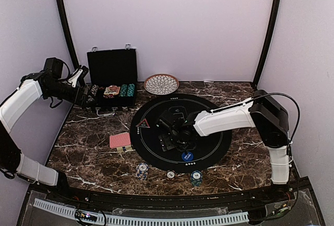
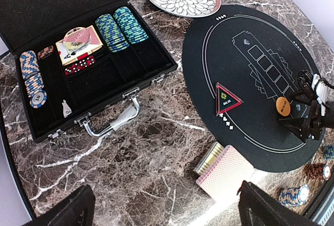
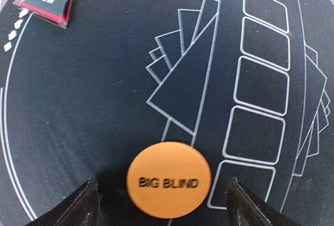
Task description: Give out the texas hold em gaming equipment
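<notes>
Orange disc [image 3: 169,179], printed BIG BLIND, lies flat on the black mat [image 3: 94,106] directly between the fingers of the right gripper [image 3: 163,197]. Those fingers stand wide apart with bare mat showing on either side of the disc, so the gripper has hold of nothing. Being round, the disc has no long axis, and the angle of approach matters little. It sits just beside the end box of the printed row of card outlines. The right arm is plainly the nearer one to it. The left gripper [image 2: 164,194] hovers over the table's left side, near the open case [image 2: 151,77], spread just as wide and empty. That makes it the likelier arm for fetching anything more from the case.

Counted:
- one orange disc
- one blue disc [image 1: 187,156] at the mat's near edge
- one red triangle marker [image 2: 228,99] on the mat's left part
- one stack of red-backed cards [image 2: 225,173] on the table just off the mat, with what may be a second pack touching it
- three small chip stacks [image 1: 141,170] along the table's near edge

More chips and cards sit in the case.
</notes>
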